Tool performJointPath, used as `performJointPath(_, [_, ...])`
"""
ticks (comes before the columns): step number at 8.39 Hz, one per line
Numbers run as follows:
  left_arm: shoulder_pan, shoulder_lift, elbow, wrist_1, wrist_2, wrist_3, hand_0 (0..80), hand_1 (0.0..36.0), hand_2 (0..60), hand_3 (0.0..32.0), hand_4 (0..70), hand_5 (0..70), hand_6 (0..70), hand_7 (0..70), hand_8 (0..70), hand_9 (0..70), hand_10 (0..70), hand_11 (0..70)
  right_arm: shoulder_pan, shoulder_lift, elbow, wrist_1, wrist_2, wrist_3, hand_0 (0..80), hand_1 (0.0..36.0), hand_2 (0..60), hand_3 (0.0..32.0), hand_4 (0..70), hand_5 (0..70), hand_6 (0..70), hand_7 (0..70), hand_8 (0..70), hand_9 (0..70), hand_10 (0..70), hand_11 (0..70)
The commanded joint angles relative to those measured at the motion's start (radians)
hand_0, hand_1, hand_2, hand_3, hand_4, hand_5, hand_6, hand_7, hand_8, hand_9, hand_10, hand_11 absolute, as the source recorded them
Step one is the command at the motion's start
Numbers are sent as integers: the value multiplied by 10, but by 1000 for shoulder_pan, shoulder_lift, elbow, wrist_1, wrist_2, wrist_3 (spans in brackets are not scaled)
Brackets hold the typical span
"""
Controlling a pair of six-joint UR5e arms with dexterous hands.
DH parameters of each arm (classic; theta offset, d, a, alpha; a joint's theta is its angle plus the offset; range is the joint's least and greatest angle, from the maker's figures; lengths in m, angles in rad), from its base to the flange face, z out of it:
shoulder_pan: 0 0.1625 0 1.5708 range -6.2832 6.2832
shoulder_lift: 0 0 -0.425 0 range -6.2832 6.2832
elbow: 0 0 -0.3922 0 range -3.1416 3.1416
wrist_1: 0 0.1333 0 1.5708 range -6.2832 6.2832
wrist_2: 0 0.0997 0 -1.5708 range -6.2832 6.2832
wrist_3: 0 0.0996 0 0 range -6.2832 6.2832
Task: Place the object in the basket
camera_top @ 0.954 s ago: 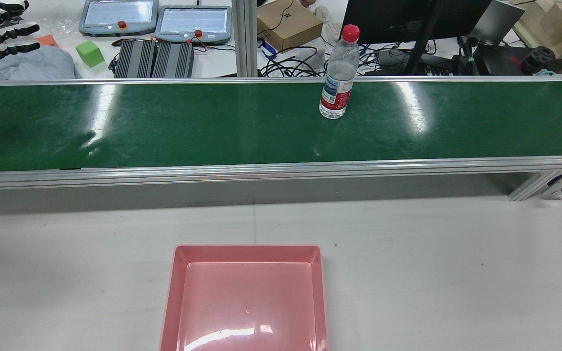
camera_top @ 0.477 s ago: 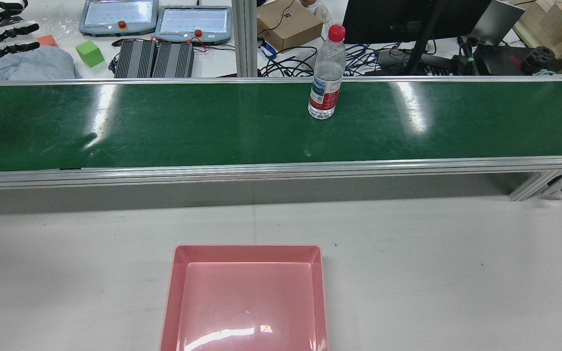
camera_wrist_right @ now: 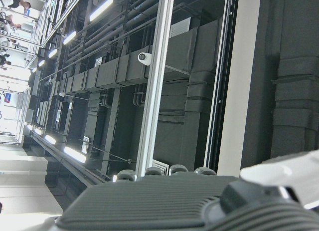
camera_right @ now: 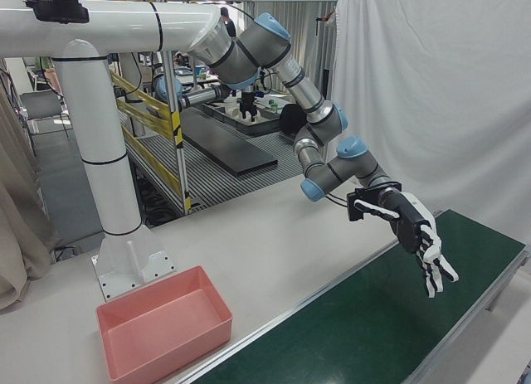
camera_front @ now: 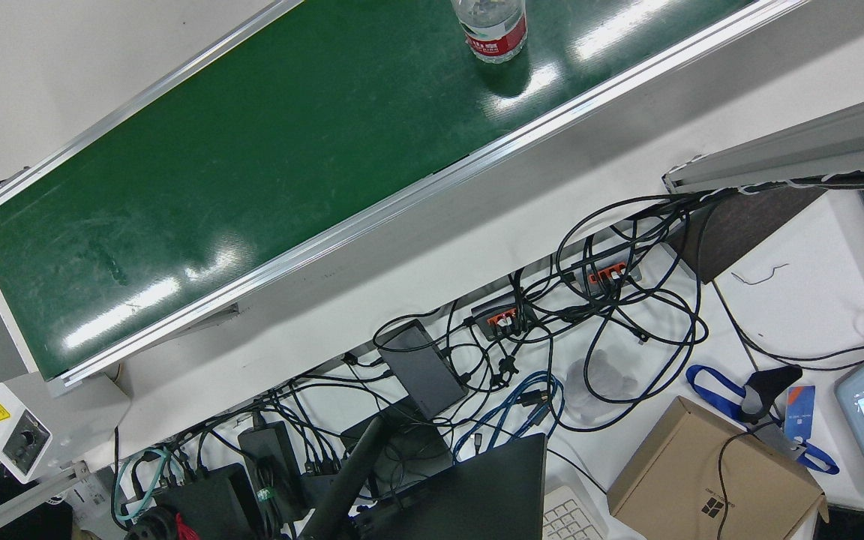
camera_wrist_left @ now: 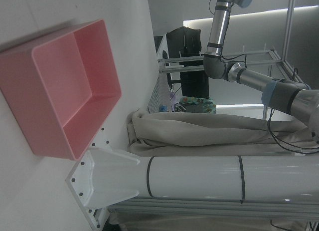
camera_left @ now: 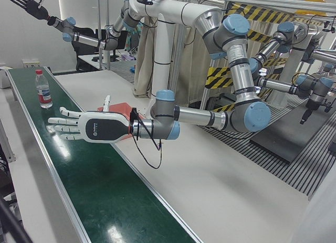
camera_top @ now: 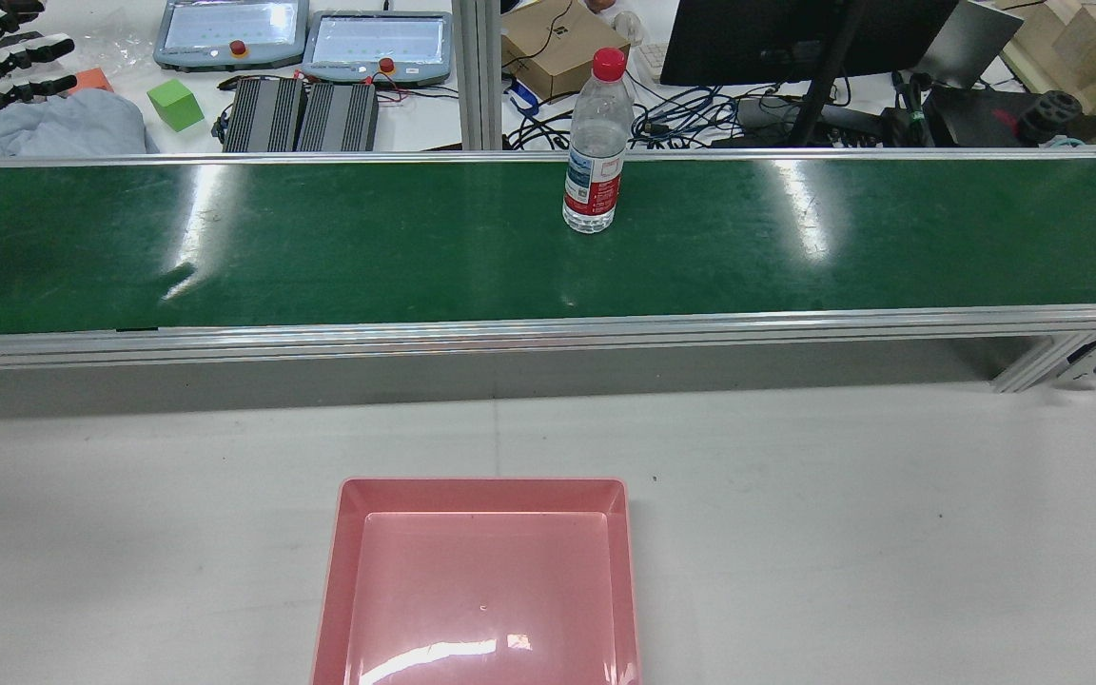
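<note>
The water bottle [camera_top: 594, 152] stands upright on the green conveyor belt [camera_top: 320, 247], near its far edge. The left hand [camera_left: 86, 128] hovers flat over the belt, fingers [camera_left: 59, 121] spread and empty, well apart from the bottle. The right hand [camera_left: 26, 4] is raised high, fingers splayed, holding nothing. The pink basket [camera_top: 481, 487] sits empty on the table.

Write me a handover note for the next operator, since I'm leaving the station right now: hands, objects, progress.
Left hand: open, holding nothing, fingers spread, hovering over the green belt on the robot's left.
Right hand: open, holding nothing, raised high at the far end.
Water bottle: upright on the belt, red cap on, apart from both hands.
Pink basket: on the white table in front of the belt, nothing in it.
Done: nothing yet.
Left: grasp the bottle, probably with the left hand, and place it in the basket.
</note>
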Motion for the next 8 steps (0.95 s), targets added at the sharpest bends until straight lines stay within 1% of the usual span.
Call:
performJointPath(1, [22, -3, -7, 3, -6, -1, 432, 0, 0, 92, 4, 329, 36, 22, 88, 100, 94, 137, 1, 0, 1, 0, 0, 0, 0, 0, 0, 0, 0, 0, 0, 0, 0, 0, 0, 0])
performJointPath(3, [27, -1, -3, 9, -19, -4, 432, 0, 0, 84, 12, 331, 40, 24, 88, 101, 96, 139, -1, 0, 0, 0, 0, 0, 0, 0, 0, 0, 0, 0, 0, 0, 0, 0, 0, 0])
performJointPath(5, [30, 0, 15, -35, -48, -2, 421, 0, 0, 84, 8, 329, 40, 27, 92, 105, 97, 140, 1, 0, 0, 0, 0, 0, 0, 0, 0, 0, 0, 0, 0, 0, 0, 0, 0, 0])
performJointPath(6, [57, -6, 13, -41, -90, -11, 420, 0, 0, 92, 2, 326, 39, 24, 88, 100, 100, 144, 1, 0, 1, 0, 0, 0, 0, 0, 0, 0, 0, 0, 0, 0, 0, 0, 0, 0])
performJointPath(7, [118, -12, 16, -11, -125, -48, 449, 0, 0, 78, 41, 330, 52, 36, 105, 108, 109, 158, -1, 0, 1, 0, 0, 0, 0, 0, 0, 0, 0, 0, 0, 0, 0, 0, 0, 0])
performJointPath(8, [148, -18, 17, 32, -162, -47, 462, 0, 0, 88, 39, 324, 51, 37, 102, 107, 106, 155, -1, 0, 1, 0, 0, 0, 0, 0, 0, 0, 0, 0, 0, 0, 0, 0, 0, 0])
